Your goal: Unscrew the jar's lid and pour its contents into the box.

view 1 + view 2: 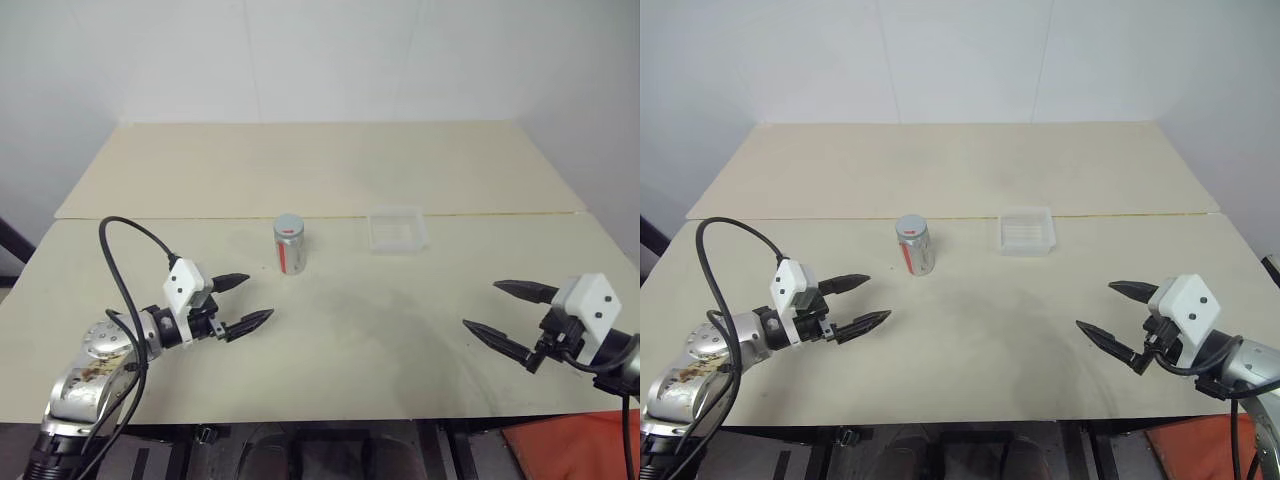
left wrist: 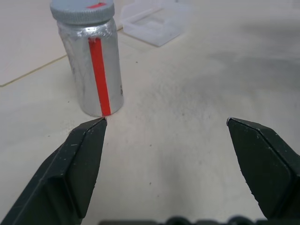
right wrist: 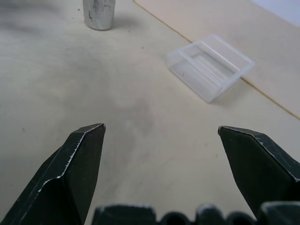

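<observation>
Head views: the jar (image 1: 289, 244), capped by its lid (image 1: 288, 223), stood upright mid-bench beside the seam; the box (image 1: 397, 228) sat apart, just right of the middle. The left gripper (image 1: 246, 300) and right gripper (image 1: 496, 307) hovered wide open, empty.

Left wrist view: the jar stood ahead of one fingertip (image 2: 91, 136).

Right wrist view: the box lay ahead of parted fingers (image 3: 86, 145).

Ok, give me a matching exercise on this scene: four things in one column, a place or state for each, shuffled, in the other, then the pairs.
Things:
1. jar
2. lid
3. box
4. left gripper

Places or states:
A. clear, to the jar's right on the table
B. open, holding nothing
C. screwed on top of the jar
D. upright, red stripe down its side

Pairs: 1-D, 2-C, 3-A, 4-B
</observation>
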